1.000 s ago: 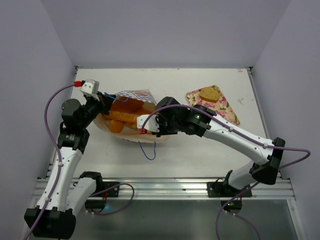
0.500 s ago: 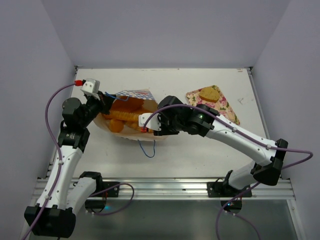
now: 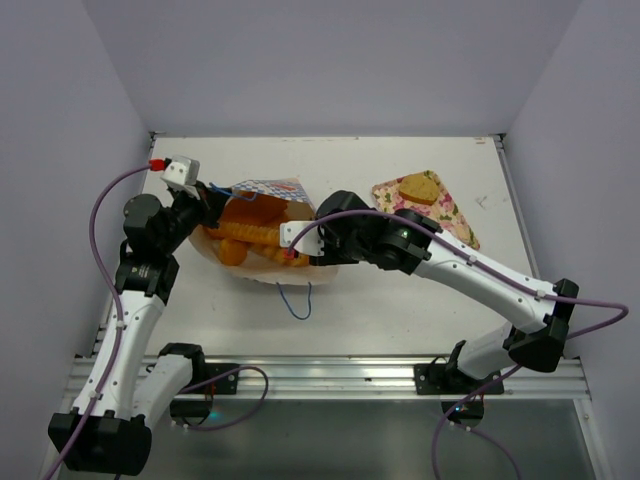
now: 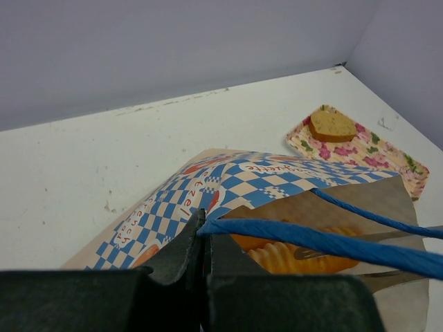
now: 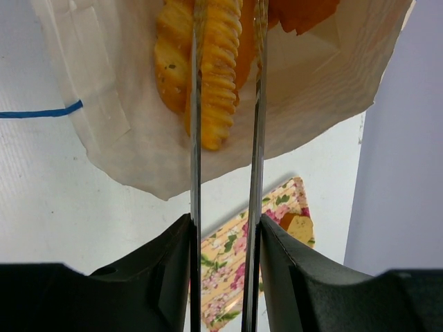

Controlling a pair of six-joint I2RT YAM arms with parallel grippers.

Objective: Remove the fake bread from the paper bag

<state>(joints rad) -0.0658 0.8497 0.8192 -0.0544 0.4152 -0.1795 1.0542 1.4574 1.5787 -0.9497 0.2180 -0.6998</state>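
Claw on the right arm [image 5: 227, 21] stands partly open in the bag [image 5: 311, 90] mouth, fingers either side of a ridged loaf [image 5: 218, 83], more bread [image 5: 297, 14] crowding beside it. Left claw [image 4: 203, 232] is pinched tight on the bag's blue cord [image 4: 304, 238]. Bag stands upright left of worktop [image 3: 400, 300] centre, away from the edges; a tray [image 3: 452, 218] with one bun [image 3: 418, 187] lies apart to the right, bare worktop between.
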